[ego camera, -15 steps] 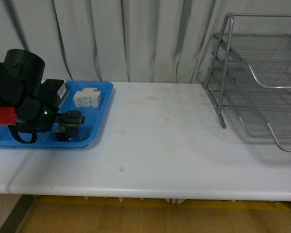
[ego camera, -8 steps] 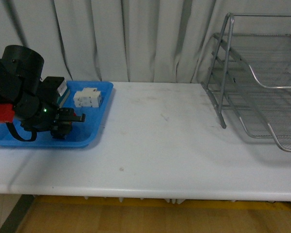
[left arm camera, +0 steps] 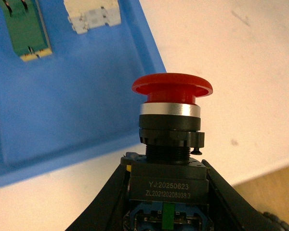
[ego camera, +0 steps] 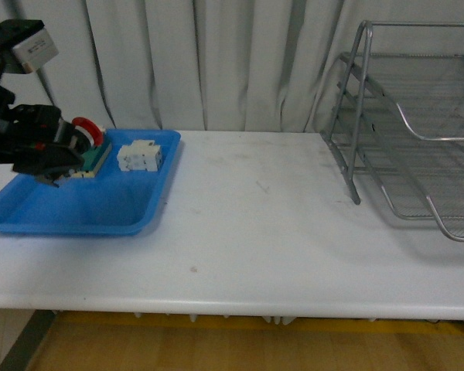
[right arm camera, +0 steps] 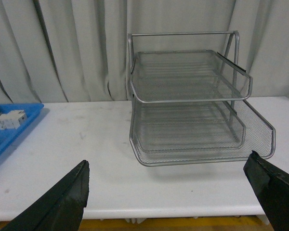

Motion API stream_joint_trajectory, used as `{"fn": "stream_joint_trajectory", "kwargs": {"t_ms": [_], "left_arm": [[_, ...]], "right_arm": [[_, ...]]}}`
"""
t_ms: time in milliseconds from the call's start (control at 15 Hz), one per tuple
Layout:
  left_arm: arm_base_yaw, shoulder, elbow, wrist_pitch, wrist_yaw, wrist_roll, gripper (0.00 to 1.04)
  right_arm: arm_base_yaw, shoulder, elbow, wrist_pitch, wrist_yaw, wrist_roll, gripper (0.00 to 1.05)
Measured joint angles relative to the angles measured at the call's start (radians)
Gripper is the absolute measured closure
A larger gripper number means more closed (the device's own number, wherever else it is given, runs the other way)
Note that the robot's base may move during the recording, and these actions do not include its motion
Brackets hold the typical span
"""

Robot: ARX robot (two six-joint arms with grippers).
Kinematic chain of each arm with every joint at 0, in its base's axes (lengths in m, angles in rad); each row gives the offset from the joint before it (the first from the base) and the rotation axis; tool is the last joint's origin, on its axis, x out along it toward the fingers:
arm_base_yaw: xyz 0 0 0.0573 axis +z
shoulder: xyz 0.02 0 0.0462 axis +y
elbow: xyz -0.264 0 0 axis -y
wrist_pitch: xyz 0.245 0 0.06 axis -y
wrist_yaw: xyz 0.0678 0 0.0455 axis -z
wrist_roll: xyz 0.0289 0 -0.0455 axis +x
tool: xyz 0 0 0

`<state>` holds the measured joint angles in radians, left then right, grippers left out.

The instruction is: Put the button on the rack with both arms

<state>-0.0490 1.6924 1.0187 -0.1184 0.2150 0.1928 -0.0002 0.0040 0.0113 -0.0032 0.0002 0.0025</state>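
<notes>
Two claws: left claw [left arm camera: 166, 192] tight around button [left arm camera: 171, 91], clearest from wrist; right claw [right arm camera: 167, 161] agape before rack [right arm camera: 188, 120].

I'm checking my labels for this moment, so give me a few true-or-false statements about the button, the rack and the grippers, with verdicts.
1. The left gripper holds the button. True.
2. The button lies on the rack. False: it is clamped in the left gripper, far from the rack, near the blue tray.
3. The right gripper is open. True.
4. The white component is in the right gripper. False: it sits in the blue tray, and the right gripper holds nothing.
</notes>
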Motion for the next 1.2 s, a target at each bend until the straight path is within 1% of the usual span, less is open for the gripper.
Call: {"fn": "stream_joint_trajectory", "kwargs": {"t_ms": [133, 200, 400, 600, 933, 1200], "left_arm": [[0.0, -0.145, -0.095, -0.061, 0.019, 0.026, 0.69], [0.002, -0.218, -0.127, -0.069, 0.034, 0.025, 0.69], [-0.006, -0.348, -0.192, -0.064, 0.025, 0.017, 0.69], [-0.014, -0.346, -0.23, -0.046, 0.006, -0.009, 0.69], [-0.055, -0.346, -0.238, -0.017, 0.006, -0.036, 0.69], [-0.054, -0.346, -0.239, -0.011, -0.005, -0.035, 0.69]], "right_arm": [[0.0, 0.0, 0.0, 0.0, 0.0, 0.0, 0.06], [0.0, 0.0, 0.0, 0.0, 0.0, 0.0, 0.06], [0.0, 0.0, 0.0, 0.0, 0.0, 0.0, 0.06], [0.0, 0.0, 0.0, 0.0, 0.0, 0.0, 0.06], [0.0, 0.0, 0.0, -0.001, 0.0, 0.0, 0.06], [0.0, 0.0, 0.0, 0.001, 0.0, 0.0, 0.06]]}}
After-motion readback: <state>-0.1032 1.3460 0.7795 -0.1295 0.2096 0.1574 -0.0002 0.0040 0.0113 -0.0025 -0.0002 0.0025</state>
